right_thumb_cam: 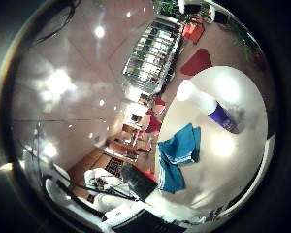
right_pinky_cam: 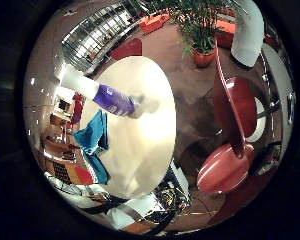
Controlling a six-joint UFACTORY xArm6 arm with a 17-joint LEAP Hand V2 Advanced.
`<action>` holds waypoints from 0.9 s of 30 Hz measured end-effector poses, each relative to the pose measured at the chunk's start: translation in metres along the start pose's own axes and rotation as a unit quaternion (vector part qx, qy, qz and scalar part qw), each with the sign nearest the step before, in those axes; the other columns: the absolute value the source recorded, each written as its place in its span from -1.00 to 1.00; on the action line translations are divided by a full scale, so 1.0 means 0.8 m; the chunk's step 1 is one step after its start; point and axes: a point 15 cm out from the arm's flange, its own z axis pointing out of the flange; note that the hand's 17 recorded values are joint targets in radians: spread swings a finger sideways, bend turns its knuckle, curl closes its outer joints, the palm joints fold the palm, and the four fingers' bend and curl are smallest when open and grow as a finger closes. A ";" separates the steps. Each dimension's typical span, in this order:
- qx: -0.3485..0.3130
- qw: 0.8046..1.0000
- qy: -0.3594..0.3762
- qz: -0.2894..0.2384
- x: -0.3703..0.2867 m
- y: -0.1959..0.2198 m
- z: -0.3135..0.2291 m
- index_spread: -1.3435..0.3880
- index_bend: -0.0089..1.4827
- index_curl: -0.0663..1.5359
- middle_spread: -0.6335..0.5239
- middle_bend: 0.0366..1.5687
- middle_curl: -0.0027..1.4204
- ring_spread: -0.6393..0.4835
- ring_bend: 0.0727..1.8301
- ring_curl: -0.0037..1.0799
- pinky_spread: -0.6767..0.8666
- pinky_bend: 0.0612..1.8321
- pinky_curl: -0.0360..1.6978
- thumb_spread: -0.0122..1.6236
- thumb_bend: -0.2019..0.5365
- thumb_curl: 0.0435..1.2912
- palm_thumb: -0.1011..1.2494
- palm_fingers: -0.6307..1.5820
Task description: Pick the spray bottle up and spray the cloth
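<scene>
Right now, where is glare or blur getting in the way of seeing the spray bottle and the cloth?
In the thumb side view, bright glare patches wash out the white table around the spray bottle, bleaching its pale end. In the little finger side view, the bottle's grey shadow looks smeared against the tabletop, while the blue cloth reads clearly at the table's edge.

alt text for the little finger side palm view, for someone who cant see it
A spray bottle with a purple label stands upright on a round white table, beside a crumpled blue cloth. Red chairs and a potted plant stand on the floor beyond.
</scene>
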 end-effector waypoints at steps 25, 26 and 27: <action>-0.062 0.996 -0.056 -0.030 0.045 -0.019 0.137 0.37 -0.79 -0.60 0.34 -0.75 -0.52 0.45 -0.63 -0.55 0.31 -0.56 -0.64 0.09 -0.54 -0.60 -0.42 -0.42; -0.061 0.996 -0.055 -0.032 0.045 -0.022 0.142 0.37 -0.79 -0.60 0.34 -0.76 -0.52 0.45 -0.63 -0.54 0.31 -0.56 -0.64 0.09 -0.54 -0.60 -0.42 -0.42; -0.061 0.996 -0.055 -0.033 0.045 -0.024 0.146 0.37 -0.79 -0.60 0.34 -0.75 -0.52 0.44 -0.63 -0.54 0.31 -0.57 -0.63 0.09 -0.54 -0.60 -0.42 -0.41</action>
